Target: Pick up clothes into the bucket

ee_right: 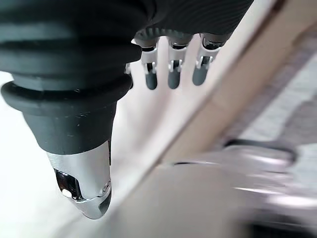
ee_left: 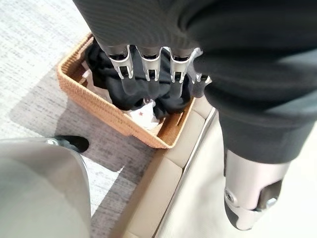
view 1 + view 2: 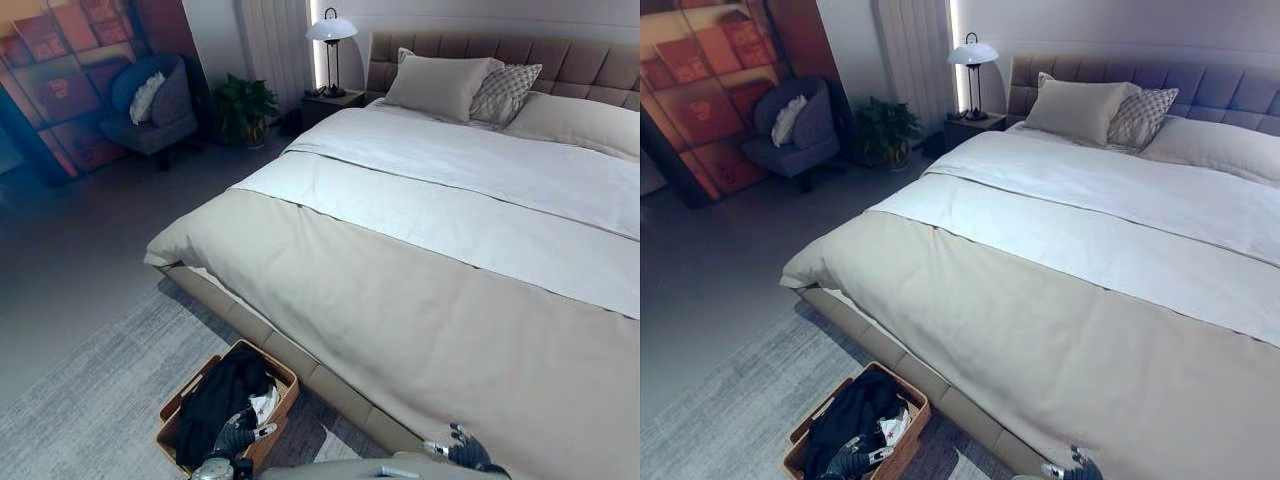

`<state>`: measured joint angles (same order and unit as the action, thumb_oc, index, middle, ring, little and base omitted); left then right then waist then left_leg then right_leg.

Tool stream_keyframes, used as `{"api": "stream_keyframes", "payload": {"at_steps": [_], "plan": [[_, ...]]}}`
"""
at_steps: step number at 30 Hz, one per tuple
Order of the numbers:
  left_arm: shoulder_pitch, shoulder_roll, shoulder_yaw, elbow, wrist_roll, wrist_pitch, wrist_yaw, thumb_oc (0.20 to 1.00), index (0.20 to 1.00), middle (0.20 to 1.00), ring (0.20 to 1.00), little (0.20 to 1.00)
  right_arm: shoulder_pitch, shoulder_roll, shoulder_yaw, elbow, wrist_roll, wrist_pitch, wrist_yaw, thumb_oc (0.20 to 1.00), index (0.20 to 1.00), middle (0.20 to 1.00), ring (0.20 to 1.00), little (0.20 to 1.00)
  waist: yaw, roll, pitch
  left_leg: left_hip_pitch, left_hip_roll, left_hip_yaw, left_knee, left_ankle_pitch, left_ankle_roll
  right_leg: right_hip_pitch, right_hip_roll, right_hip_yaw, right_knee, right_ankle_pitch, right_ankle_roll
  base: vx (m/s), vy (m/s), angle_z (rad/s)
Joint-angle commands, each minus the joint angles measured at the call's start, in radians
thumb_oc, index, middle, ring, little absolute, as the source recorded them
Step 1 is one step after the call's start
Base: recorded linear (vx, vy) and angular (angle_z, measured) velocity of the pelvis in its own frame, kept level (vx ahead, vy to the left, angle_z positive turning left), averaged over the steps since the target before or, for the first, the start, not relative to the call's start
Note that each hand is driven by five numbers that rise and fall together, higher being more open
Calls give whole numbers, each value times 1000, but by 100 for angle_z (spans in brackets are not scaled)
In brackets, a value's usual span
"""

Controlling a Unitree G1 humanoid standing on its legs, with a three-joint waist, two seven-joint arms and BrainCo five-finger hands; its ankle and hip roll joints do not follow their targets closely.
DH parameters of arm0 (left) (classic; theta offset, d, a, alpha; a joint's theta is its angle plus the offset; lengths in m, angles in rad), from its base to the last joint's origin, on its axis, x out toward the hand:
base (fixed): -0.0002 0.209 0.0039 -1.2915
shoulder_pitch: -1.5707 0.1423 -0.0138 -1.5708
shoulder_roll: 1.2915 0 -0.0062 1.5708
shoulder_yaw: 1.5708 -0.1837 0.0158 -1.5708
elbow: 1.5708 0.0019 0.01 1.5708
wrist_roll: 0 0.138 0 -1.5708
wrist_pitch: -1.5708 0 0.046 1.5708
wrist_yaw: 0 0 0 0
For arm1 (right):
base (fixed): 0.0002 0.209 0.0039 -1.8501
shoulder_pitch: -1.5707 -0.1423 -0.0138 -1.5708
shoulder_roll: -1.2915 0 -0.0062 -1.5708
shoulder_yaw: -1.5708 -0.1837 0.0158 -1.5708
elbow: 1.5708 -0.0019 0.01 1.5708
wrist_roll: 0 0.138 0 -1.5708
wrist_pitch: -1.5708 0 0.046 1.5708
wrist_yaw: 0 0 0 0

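Both hands hang slack, fingers straight and empty: the left hand [image 3: 236,438] over the basket [image 3: 283,378], the right hand [image 3: 466,452] by the bed [image 3: 420,300]. Dark clothes [image 3: 222,398] already fill the basket on the near-left rug [image 3: 90,400], so the task looks done.

The dark clothes [image 3: 222,400] hide most of the basket [image 3: 281,368] interior, and the left hand [image 2: 148,69] covers part of them. The bed [image 3: 450,300] runs past the frame's right edge. The right hand [image 3: 465,452] is cut by the bottom edge.
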<state>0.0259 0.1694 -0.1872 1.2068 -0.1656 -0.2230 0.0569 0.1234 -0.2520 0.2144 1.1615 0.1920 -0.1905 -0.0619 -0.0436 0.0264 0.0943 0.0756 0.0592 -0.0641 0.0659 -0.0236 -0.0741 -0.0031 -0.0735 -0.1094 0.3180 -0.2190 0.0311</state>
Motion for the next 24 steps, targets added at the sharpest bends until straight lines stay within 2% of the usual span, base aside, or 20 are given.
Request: {"api": "stream_keyframes", "payload": {"at_steps": [1,8,13,17,24], "plan": [[-4,-10,-10,-8,54,-12,-2,1000,1000,1000,1000,1000,-68,-9,5,-32,-15,-14,-6,1000,1000,1000,1000,1000,-19,-48,24,-7,-64,16,113,-74,18,130,-26,11,-195,112,57,64,14,0],[-15,-4,-18,-8,66,-16,14,1000,1000,1000,1000,1000,-72,3,20,-56,-22,-19,-25,1000,1000,1000,1000,1000,-24,-42,11,9,-63,16,61,-62,19,131,-25,7,-202,115,64,3,5,0],[-29,-9,-34,-13,56,-22,23,1000,1000,1000,1000,1000,-89,13,72,-92,-79,-21,-49,1000,1000,1000,1000,1000,-26,-42,10,2,-60,14,-5,-23,18,114,-22,-5,-247,148,67,-79,27,4],[-21,-18,-43,-8,55,-22,17,1000,1000,1000,1000,1000,-93,7,89,-92,-101,-23,-51,1000,1000,1000,1000,1000,-18,-45,10,-3,-64,22,-2,-26,21,117,-26,4,-287,171,74,-27,6,2],[-5,-19,-40,10,51,-23,-12,1000,1000,1000,1000,1000,-76,6,72,-65,-106,-21,-46,1000,1000,1000,1000,1000,-19,-47,6,9,-63,29,-8,-30,23,138,-29,12,-305,176,78,-1,7,-5]]}}
